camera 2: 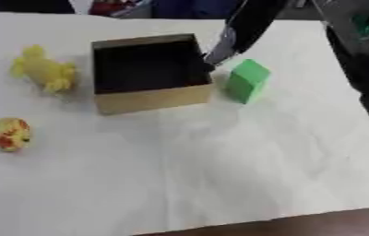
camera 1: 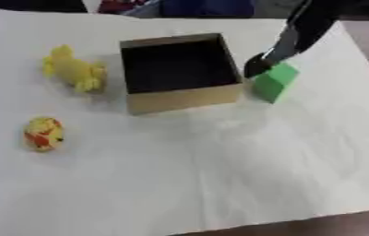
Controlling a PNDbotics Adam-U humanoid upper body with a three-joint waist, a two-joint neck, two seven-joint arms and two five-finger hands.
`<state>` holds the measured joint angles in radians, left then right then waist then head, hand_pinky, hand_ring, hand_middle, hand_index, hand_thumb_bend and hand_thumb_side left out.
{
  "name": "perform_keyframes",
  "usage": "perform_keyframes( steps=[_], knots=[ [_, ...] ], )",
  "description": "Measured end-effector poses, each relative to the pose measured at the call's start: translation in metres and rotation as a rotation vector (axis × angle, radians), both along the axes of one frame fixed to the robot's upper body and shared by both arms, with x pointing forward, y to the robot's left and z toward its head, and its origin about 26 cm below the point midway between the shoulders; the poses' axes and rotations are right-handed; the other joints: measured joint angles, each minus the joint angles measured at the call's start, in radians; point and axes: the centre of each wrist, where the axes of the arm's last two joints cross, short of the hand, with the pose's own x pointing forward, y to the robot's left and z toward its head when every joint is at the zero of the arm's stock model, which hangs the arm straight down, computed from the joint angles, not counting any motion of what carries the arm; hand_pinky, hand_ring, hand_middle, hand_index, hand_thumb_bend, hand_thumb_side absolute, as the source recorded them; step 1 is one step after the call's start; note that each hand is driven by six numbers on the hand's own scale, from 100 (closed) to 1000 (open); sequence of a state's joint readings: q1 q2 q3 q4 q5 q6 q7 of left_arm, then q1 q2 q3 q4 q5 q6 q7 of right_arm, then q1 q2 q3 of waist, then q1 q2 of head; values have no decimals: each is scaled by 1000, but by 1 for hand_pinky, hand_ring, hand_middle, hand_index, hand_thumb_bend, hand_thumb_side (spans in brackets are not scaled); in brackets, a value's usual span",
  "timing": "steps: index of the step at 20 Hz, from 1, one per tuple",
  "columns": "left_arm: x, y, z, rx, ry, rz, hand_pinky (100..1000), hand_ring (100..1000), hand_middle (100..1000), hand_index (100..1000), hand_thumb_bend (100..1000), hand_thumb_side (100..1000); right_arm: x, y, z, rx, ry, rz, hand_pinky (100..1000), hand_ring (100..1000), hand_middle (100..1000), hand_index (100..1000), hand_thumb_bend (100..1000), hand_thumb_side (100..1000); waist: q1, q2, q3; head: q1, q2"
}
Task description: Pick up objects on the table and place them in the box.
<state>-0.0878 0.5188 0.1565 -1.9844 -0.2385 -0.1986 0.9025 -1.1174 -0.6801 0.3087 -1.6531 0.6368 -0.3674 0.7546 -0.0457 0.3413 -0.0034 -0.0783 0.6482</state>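
A yellow and red egg-shaped thing [camera 1: 43,133] is seen at lower left on the white-covered bench [camera 1: 220,175]. Above it lies a yellow toy [camera 1: 74,70]. At centre stands the open cardboard box [camera 1: 180,99], with a green block [camera 1: 274,81] just beside it. The right robot hand [camera 1: 258,64] is in the air, clear of the block; its fingers cannot be told. No writing is legible.

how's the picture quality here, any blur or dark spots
Left eye view: soft all over, the yellow toy has no crisp edges; the box inside is near black. Right eye view: the right hand is smeared, and a dark blurred mass fills the right edge.
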Motion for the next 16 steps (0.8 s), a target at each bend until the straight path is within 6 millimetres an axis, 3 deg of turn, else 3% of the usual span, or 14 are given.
perform_keyframes(
  steps=[16],
  knots=[
    [0, 0, 0, -2, 1, 1, 338, 582, 592, 774, 189, 1000, 19, -24, -25, -70, 53, -114, 922, 959, 956, 932, 692, 533, -6, -3, -4, 15, -7]
  ],
)
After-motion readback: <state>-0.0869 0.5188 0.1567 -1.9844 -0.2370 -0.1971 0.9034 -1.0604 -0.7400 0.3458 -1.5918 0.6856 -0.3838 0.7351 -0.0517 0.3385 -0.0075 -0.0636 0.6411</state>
